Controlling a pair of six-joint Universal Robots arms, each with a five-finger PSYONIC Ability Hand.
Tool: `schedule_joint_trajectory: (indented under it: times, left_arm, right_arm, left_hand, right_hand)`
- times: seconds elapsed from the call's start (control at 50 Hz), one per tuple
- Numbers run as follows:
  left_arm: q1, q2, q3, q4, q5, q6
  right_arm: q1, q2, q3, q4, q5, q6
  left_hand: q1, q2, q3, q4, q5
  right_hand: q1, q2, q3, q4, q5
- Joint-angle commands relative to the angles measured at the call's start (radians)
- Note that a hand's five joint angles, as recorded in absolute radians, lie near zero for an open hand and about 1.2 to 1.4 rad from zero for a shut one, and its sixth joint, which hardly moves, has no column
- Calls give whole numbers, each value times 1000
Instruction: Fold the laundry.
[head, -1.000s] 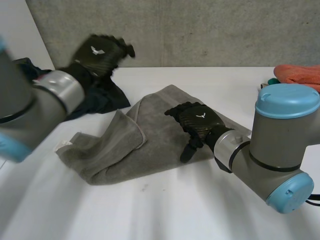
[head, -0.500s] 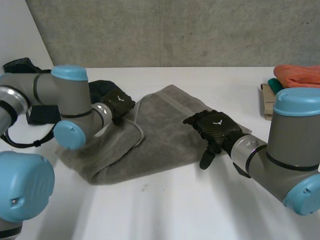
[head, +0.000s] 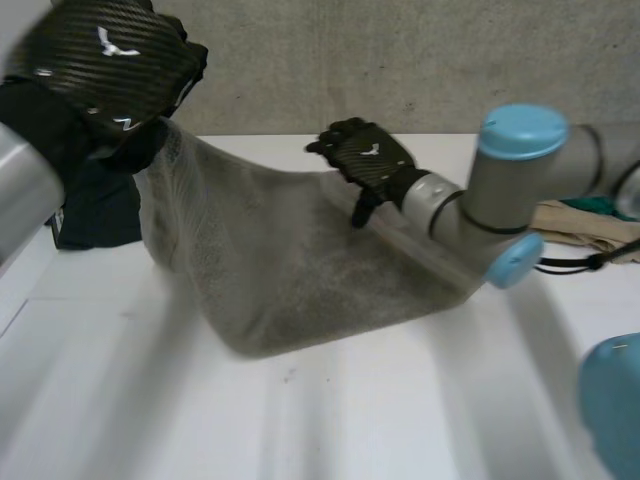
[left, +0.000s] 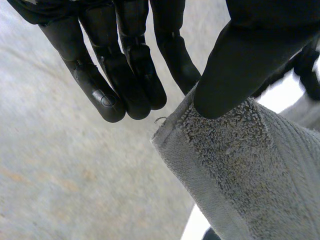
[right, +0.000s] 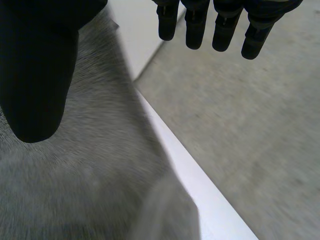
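Head view: at the upper left, the left hand (head: 110, 60) holds 1 corner of the grey towel (head: 290, 270) above the white table (head: 300, 420). The towel sags across the centre to the right hand (head: 365, 160), top centre, which is at its upper edge. A dark garment (head: 95, 205) lies at the left.

Left wrist view: the thumb and index finger pinch the towel's corner, the other fingers clear of it.

Right wrist view: the fingers (right: 220, 25) are straight, slightly spread and clear of the towel, with the thumb over it.
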Motion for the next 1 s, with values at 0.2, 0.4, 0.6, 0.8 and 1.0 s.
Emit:
schedule_joint_trajectory:
  times: [0.2, 0.4, 0.6, 0.8, 1.0]
  left_arm:
    - [-21, 346, -202, 33, 39, -54]
    - [140, 213, -192, 180, 81, -64]
    - [235, -115, 37, 366, 9, -110]
    - [222, -369, 80, 388, -88, -163]
    - [223, -496, -44, 444, -63, -151]
  right_arm:
    - [162, 311, -296, -24, 56, 65]
    - [51, 190, -325, -199, 327, 38]
    - [-27, -89, -198, -247, 415, -90]
    - [-58, -487, 509, -297, 385, -188]
    - [22, -446, 884, -273, 320, -217]
  left_hand:
    - [225, 200, 206, 198, 236]
    - [225, 200, 206, 198, 236]
    - [225, 200, 206, 198, 236]
    - [225, 200, 206, 198, 236]
    - [225, 200, 206, 198, 236]
  right_hand:
    - [198, 218, 223, 219, 206]
    - [1166, 1186, 1191, 1187, 1174]
    - [1166, 1186, 1191, 1187, 1174]
    - [1166, 1186, 1191, 1187, 1174]
    - [1099, 1119, 1124, 1120, 1106]
